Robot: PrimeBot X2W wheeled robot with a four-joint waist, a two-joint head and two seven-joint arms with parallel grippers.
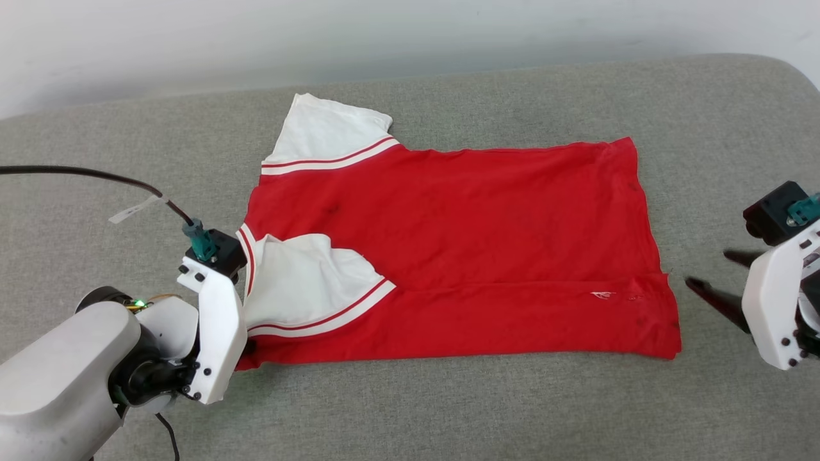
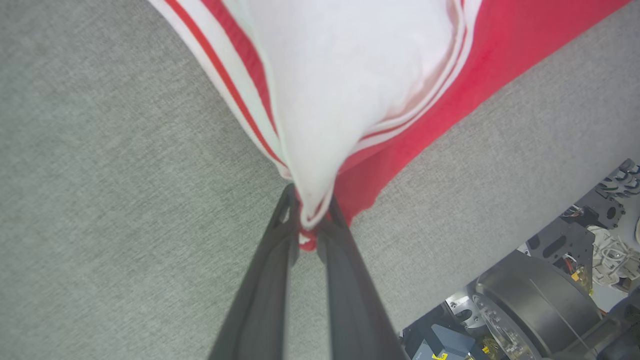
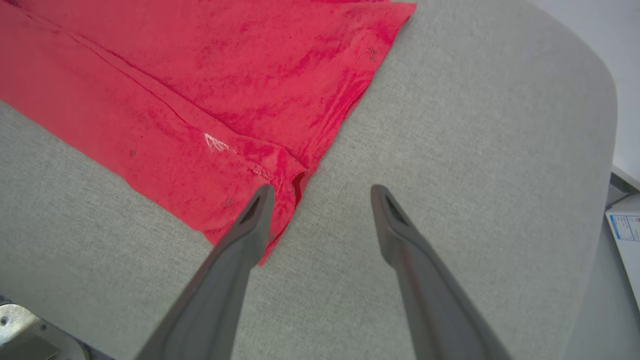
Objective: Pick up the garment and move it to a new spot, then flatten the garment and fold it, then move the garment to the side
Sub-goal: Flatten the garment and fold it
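Red jersey-style garment [image 1: 461,243] with white short sleeves, corner pinched by left gripper [image 2: 310,222]; right gripper [image 3: 322,192] open.
The garment lies spread sideways on a grey woven fabric-covered surface [image 1: 448,410], its near long edge folded over onto the body. The near white sleeve [image 1: 307,282] with red-and-white striped trim lies folded on the red cloth, and the far white sleeve [image 1: 327,131] sticks out at the back. The left gripper's dark fingers clamp bunched white-and-red cloth at the garment's near left corner. The right gripper's fingers are spread wide just beside the near right hem corner; they are not touching the cloth.
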